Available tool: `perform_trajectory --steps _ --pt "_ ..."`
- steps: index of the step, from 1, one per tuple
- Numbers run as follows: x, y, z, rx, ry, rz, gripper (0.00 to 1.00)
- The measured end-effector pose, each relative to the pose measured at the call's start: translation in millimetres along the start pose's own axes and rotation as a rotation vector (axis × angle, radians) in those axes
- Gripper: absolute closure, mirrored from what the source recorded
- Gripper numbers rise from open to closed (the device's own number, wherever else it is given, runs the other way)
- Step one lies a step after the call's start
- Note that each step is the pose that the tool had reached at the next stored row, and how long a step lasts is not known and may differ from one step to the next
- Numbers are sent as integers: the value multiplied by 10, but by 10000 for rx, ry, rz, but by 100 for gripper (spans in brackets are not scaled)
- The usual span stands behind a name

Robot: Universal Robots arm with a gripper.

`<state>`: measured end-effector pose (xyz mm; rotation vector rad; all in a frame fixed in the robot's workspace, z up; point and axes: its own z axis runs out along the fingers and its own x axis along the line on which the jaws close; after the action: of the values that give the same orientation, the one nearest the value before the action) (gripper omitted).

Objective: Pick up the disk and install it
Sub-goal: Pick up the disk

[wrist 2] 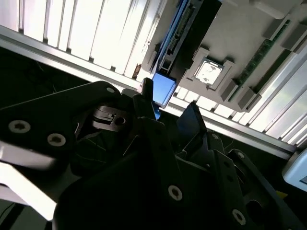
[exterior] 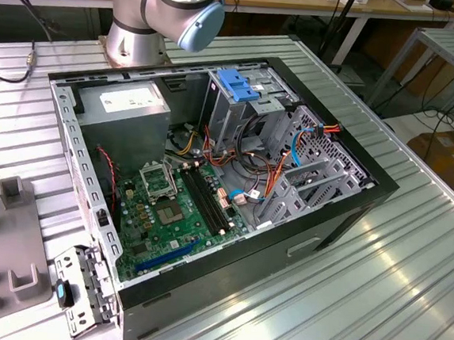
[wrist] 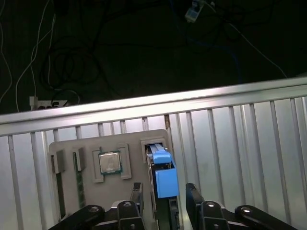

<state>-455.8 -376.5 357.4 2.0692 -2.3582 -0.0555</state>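
Two black fingers of the gripper stand apart, one on each side of the disk; the first wrist view shows a small gap on both sides, so the gripper is open and is not squeezing anything. The disk stands on its thin edge in a slot of a grey holder, with its blue end up between the fingertips; the second wrist view shows the same blue end. Beside the disk, in the same holder, lies a square silver chip; past the chip there is a thin green stick. The holder lies on a table made of shiny metal strips. In the exterior view the arm rises behind an open computer case; inside are a green board, a big grey box and a tall cage with a blue top.
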Motion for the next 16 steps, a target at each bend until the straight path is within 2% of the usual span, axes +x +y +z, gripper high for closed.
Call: perform_trajectory --steps 6,7,11,15,16 --pt "3 -1 110 25 0 -129 51" --pt "3 -1 122 28 1 -140 44" --pt "4 -2 181 51 0 -229 44" --pt "6 11 241 108 -4 -298 44" --pt "7 22 261 148 -9 -321 44"
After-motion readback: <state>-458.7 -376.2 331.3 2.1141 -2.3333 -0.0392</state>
